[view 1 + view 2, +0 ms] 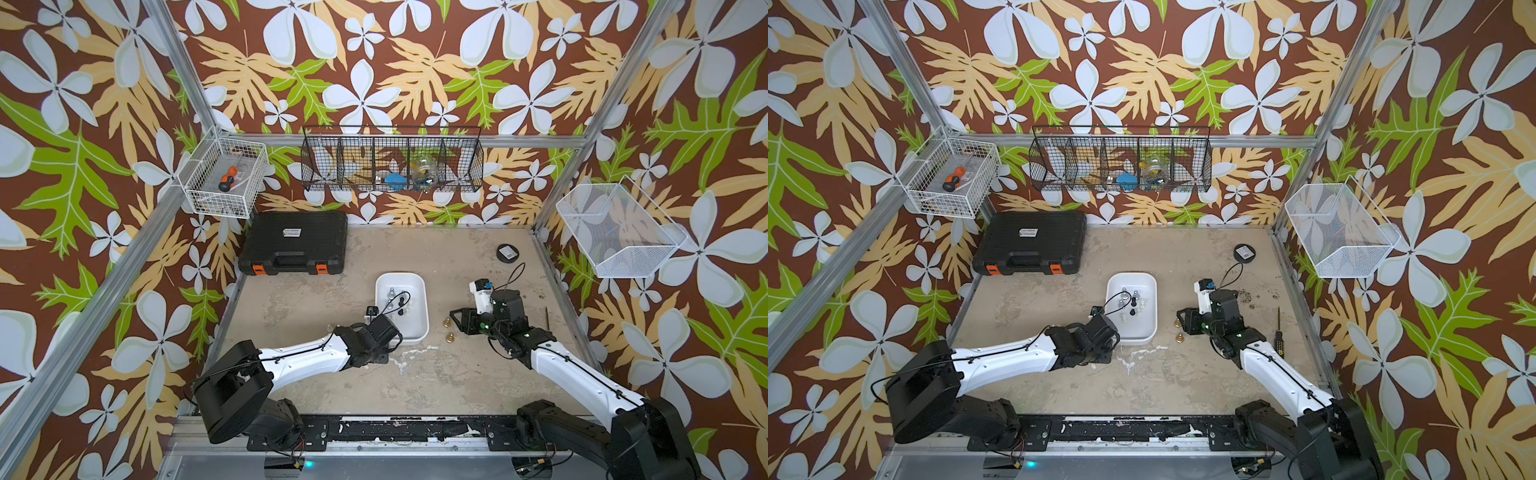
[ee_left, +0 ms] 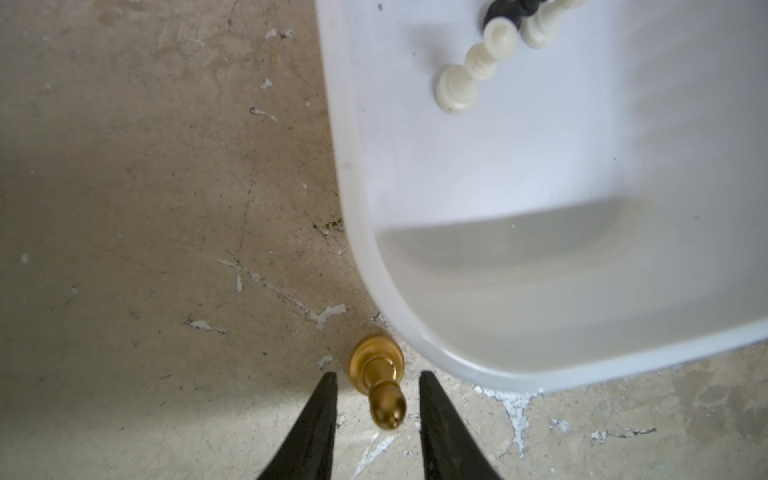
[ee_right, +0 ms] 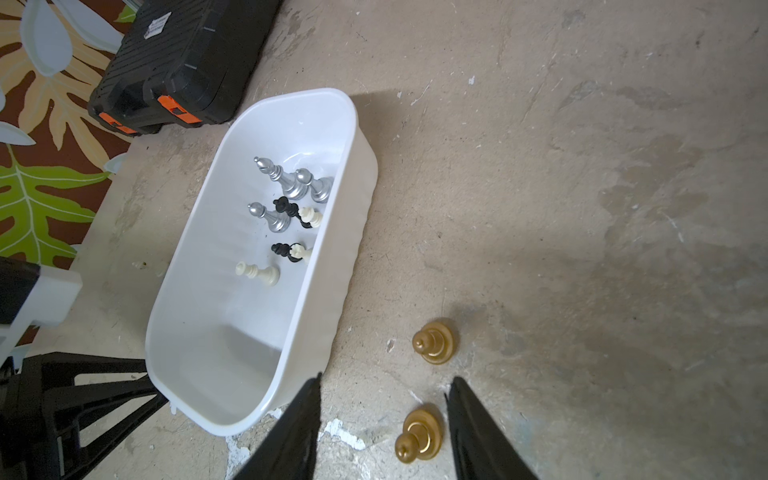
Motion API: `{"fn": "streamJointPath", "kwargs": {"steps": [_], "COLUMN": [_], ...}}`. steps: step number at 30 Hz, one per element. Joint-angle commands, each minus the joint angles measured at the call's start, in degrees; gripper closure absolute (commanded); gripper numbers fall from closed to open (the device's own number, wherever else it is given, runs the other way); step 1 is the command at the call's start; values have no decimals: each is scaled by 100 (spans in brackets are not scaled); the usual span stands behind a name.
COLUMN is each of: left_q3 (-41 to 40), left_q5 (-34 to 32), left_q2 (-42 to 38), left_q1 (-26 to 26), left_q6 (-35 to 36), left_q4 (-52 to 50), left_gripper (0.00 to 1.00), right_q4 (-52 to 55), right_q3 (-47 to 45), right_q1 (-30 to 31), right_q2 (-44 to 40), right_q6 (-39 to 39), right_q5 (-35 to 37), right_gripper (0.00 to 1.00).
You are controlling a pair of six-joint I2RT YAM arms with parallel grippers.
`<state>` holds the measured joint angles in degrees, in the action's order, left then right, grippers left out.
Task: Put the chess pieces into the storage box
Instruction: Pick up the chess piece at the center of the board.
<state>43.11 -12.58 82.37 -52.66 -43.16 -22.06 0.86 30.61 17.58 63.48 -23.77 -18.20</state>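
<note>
1. The storage box [image 1: 415,330] sits mid-table, its long sides running 12 to 6 o'clock. Bare table lies open at its 9 and 6 o'clock. A black case [image 1: 295,243] is well apart at 11 o'clock and a round disc [image 1: 508,252] at 1 o'clock.
2. Silver, black and cream chess pieces [image 3: 286,208] cluster in the box's far half. The near half is bare floor. Two gold pieces [image 3: 434,340] stand on the table near its 4 o'clock side.
3. The left arm reaches in from 7 o'clock. The left gripper [image 2: 374,376] is narrowly parted around a third gold piece [image 2: 378,386] and touches neither side of it. That piece stands just beside the box's corner.
4. The right arm comes from 5 o'clock. The right gripper [image 3: 384,380] is spread wider and is held above the table, with neither gold piece between its fingers.
5. Only the left wrist view shows the third gold piece. A top view shows a screwdriver [image 1: 1278,332] at the right arm's 3 o'clock.
</note>
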Motion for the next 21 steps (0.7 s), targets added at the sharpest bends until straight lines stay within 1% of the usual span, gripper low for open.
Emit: {"fn": "streamJointPath", "kwargs": {"steps": [1, 5, 8, 10, 17, 21], "left_q3": [-1, -13, -13, -13, -66, -92], "left_q5": [-2, -62, -75, -74, -120, -131], "left_q2": [73, 104, 137, 164, 155, 131], "left_q1": [-28, -34, -36, -36, -35, -49], "left_q6": [57, 62, 68, 79, 88, 88], "left_q4": [84, 115, 130, 141, 119, 99], "left_gripper": [65, 70, 71, 75, 81, 88], "right_q4": [-114, -113, -112, -113, -108, -104], "right_q3": [1, -1, 3, -1, 2, 0], "right_q1": [-1, -1, -2, -1, -1, -1], "right_q2": [-15, -20, -29, -29, -45, -64], "right_q6": [21, 23, 30, 30, 31, 30], "right_q5": [5, 1, 0, 4, 14, 14], "right_gripper": [49, 49, 49, 49, 49, 49]}}
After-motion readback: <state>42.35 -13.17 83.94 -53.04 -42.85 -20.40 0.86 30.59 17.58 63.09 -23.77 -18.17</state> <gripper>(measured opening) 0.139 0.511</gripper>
